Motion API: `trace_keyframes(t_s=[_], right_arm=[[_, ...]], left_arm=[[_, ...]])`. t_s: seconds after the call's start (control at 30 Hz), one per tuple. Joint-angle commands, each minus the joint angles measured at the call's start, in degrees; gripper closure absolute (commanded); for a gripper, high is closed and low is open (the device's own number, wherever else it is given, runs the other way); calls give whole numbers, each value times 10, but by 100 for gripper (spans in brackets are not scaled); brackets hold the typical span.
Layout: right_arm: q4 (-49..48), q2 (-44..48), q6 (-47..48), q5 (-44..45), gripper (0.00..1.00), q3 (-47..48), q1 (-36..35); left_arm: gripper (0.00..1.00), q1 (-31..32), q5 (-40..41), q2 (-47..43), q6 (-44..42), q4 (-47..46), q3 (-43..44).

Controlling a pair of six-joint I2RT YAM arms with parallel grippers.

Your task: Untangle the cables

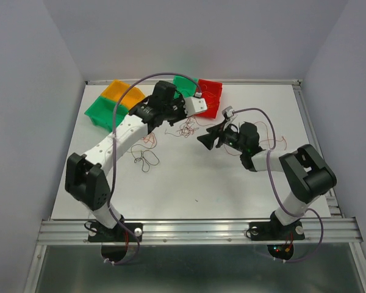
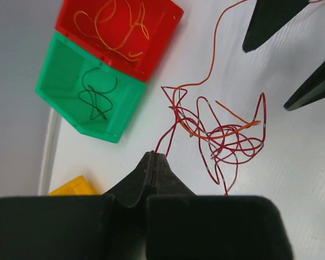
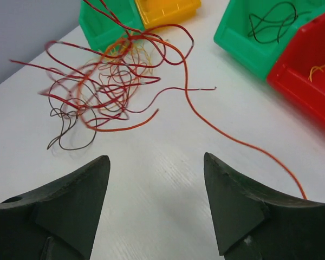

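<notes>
- Top external: the cables are hanging as a red-and-orange tangle above the tabletop, a little toward 12 o'clock from its middle. A separate dark loop is resting at 8 o'clock of the tangle. The right gripper is hovering just at 4 o'clock of the tangle with its jaws spread, holding nothing. The red bin is sitting at 1 o'clock of the tangle.
- Left wrist: the left gripper is clenched, and two red strands are converging right into its tips, so it is apparently pinching one loop of the tangle. The knot itself is hanging at 2 o'clock of the tips. At 11 o'clock, the red bin is holding orange wire and the green bin dark wire.
- Right wrist: the released jaws are framing bare tabletop. The tangle is spreading at 10 o'clock, and one long orange strand is trailing from it toward 4 o'clock.
- Handling, as a judgement: these wires are looking hair-thin, weightless, floppy and slippery. The best hold is probably a free end or an outer loop, pinched at the very fingertips and drawn slowly. A snag would likely be dragging the whole knot along.
</notes>
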State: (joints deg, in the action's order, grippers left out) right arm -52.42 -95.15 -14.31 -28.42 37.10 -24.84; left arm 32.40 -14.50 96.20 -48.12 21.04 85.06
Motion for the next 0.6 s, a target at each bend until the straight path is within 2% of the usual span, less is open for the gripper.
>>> trace_keyframes(t_s=[0.0, 0.2, 0.57], right_arm=[[-110, -8, 37, -42, 24, 25, -1], [-172, -24, 78, -20, 18, 28, -1], [-197, -36, 118, -91, 22, 38, -2]], left_arm=[[100, 16, -1, -87, 10, 19, -18], [100, 35, 10, -145, 7, 34, -39], [100, 64, 14, -181, 16, 53, -33]])
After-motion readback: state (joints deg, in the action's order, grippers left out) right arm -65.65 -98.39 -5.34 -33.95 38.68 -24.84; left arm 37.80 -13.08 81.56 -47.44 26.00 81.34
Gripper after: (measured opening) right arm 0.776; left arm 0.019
